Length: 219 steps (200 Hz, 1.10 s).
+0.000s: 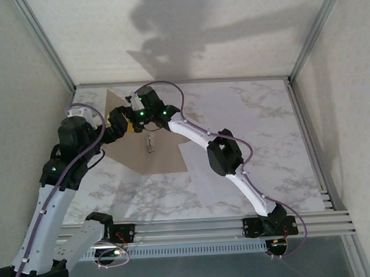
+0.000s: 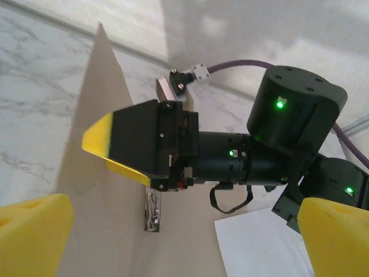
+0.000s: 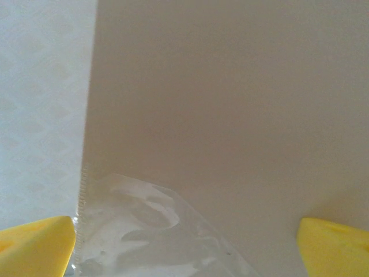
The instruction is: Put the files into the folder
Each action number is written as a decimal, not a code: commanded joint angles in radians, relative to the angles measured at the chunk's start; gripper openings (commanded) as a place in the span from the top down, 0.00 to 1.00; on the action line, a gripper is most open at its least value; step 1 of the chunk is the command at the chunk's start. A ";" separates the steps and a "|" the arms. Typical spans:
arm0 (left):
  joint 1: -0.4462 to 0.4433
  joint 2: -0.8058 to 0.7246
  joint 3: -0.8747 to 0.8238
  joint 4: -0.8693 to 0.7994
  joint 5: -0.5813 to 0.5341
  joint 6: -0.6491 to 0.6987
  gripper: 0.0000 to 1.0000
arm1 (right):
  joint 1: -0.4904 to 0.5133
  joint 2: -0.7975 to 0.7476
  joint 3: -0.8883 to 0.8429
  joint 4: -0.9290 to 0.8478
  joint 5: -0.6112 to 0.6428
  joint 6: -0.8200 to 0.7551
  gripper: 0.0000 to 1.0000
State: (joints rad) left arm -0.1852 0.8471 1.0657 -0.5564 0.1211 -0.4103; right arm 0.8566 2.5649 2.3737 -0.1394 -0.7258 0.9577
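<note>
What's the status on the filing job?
Grippers: left gripper and right gripper open, empty, at the folder. Folder open, one flap tilted up. White files on the table right of it, not in yet. The right arm crosses above them.

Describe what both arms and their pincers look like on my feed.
Both arms are alike: the left arm and right arm have white curved shells between bulky black joints, small green lights and a purple cable along each. The left pincer and right pincer carry yellow foam pads.
</note>
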 commanded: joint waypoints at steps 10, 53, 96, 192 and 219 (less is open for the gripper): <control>0.006 0.008 -0.070 0.073 0.063 -0.068 0.00 | 0.017 0.056 0.032 0.009 0.016 0.017 0.01; 0.010 0.028 -0.169 0.111 0.036 -0.136 0.00 | 0.013 0.048 0.013 -0.056 0.027 -0.030 0.01; 0.022 0.050 -0.250 0.134 -0.009 -0.192 0.00 | -0.027 -0.039 -0.059 -0.103 0.044 -0.085 0.01; 0.102 0.117 -0.449 0.228 -0.046 -0.235 0.01 | -0.139 -0.366 -0.399 -0.055 0.025 -0.161 0.01; 0.135 0.163 -0.485 0.277 0.005 -0.251 0.00 | -0.155 -0.475 -0.508 -0.059 0.023 -0.201 0.01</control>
State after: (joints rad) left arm -0.0772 0.9833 0.6170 -0.3470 0.1085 -0.6357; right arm 0.7128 2.1910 1.9423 -0.1982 -0.6827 0.8207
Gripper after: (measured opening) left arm 0.995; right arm 0.989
